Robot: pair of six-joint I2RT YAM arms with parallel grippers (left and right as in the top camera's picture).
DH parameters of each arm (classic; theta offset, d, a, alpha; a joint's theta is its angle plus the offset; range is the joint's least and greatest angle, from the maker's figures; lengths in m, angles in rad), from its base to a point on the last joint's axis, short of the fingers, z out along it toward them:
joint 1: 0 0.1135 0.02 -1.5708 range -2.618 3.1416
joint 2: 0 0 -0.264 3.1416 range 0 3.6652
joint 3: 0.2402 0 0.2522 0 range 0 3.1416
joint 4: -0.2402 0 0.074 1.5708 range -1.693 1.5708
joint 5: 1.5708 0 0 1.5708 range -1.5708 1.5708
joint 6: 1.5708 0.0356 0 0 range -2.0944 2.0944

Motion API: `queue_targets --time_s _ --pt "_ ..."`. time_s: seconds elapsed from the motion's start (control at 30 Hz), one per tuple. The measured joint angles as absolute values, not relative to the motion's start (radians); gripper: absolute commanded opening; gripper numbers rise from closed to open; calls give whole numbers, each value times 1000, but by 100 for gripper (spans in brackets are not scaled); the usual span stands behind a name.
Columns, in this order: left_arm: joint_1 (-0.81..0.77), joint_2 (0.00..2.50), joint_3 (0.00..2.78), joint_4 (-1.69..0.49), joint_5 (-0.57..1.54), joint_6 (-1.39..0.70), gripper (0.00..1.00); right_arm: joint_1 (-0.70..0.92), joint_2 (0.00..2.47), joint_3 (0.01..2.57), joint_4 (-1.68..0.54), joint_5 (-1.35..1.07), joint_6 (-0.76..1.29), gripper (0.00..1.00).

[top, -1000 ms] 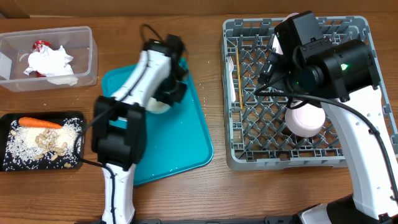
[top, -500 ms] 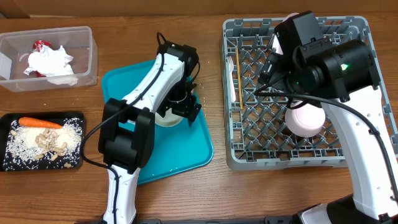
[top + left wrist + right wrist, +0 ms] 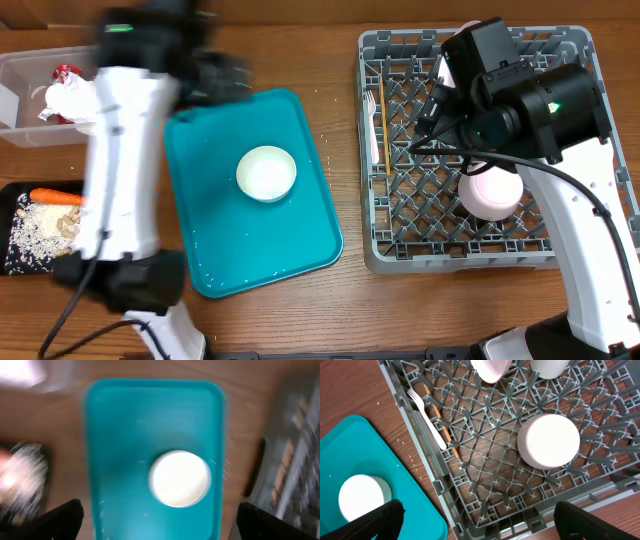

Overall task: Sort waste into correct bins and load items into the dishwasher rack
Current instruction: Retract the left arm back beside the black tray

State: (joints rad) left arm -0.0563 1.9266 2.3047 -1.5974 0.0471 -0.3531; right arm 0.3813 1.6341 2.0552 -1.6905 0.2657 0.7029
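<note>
Swung up and leftward off the small round white bowl, the left gripper hangs spread and empty, the bowl centred below between its fingers on the flat teal plastic tray, nearer it than the likewise open right gripper.

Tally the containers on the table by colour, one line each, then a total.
Clear tub: 1
Black tray: 1
Teal tray: 1
Grey rack: 1
Total: 4
</note>
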Motion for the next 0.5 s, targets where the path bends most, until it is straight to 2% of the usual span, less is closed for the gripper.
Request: queue_targets --time_s 0.1,0.27,0.37,0.5 --pt "112 1930 2306 -1647 33 -422 100 381 1634 2055 -1683 266 703 100" --pt "282 1954 2299 -1680 22 -469 100 381 1634 2055 -1532 238 703 100" --pt "368 1963 2297 -1684 22 -476 100 381 1634 2055 -1500 147 704 100" --pt "461 1967 2297 -1684 22 -481 100 399 1639 2055 -1296 -44 613 100"
